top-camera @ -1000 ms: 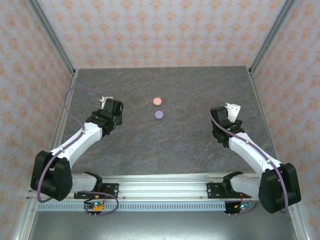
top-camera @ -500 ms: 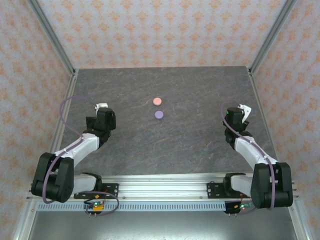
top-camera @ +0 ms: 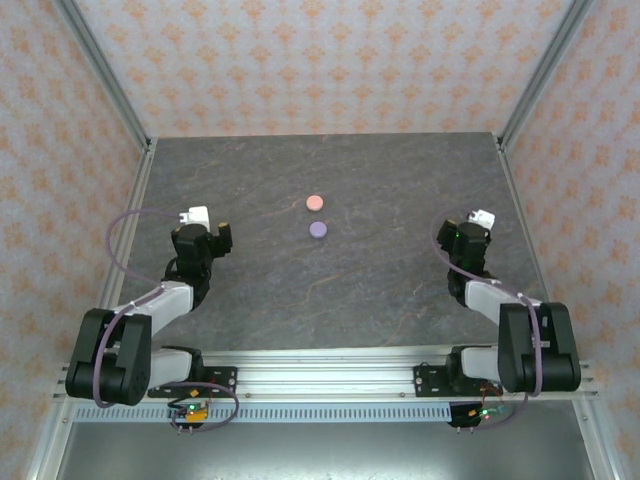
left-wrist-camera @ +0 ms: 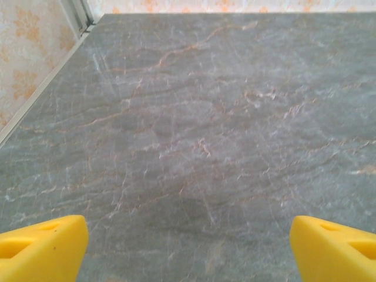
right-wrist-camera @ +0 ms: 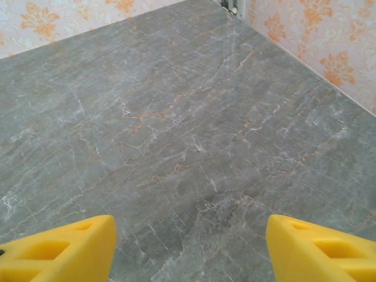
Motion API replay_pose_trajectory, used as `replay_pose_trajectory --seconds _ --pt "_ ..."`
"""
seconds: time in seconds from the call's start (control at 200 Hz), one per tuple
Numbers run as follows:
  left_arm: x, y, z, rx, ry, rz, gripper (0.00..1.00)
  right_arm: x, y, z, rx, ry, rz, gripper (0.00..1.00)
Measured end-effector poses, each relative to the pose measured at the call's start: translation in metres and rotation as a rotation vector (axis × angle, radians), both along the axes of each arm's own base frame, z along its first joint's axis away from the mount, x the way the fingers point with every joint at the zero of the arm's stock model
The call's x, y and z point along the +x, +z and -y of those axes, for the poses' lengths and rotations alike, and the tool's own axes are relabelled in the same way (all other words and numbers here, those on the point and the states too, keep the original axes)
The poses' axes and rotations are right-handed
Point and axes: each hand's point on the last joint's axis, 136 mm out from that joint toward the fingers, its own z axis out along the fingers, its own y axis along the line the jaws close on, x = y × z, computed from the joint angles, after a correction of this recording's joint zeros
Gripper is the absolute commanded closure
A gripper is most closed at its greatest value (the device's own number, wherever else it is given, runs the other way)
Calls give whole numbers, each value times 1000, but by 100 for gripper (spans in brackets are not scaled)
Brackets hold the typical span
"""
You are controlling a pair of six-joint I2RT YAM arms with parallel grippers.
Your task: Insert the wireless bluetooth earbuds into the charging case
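Though empty, left gripper (left-wrist-camera: pixel 188 247) wide open, right gripper (right-wrist-camera: pixel 191 247) open.

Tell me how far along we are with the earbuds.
Likely done: the pink case and purple case look shut mid-table; whether the earbuds are inside is hidden. In hand: nothing, as the left gripper and right gripper are open and empty. Left: probably just confirming the contents.

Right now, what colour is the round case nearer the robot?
The case is lilac purple; top external view.
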Motion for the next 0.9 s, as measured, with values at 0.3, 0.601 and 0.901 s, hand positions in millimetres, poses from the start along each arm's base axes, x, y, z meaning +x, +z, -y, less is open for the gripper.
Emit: replay_pose_trajectory --seconds 0.3,0.601,0.901 --pt "15 -2 1 -30 -28 47 11 13 -12 -5 1 40 10 29" --pt "24 -18 1 -45 -46 49 11 23 -15 -10 0 76 43 28" --pt "27 -25 3 -42 -50 25 0 25 -23 -16 -10 119 13 1"
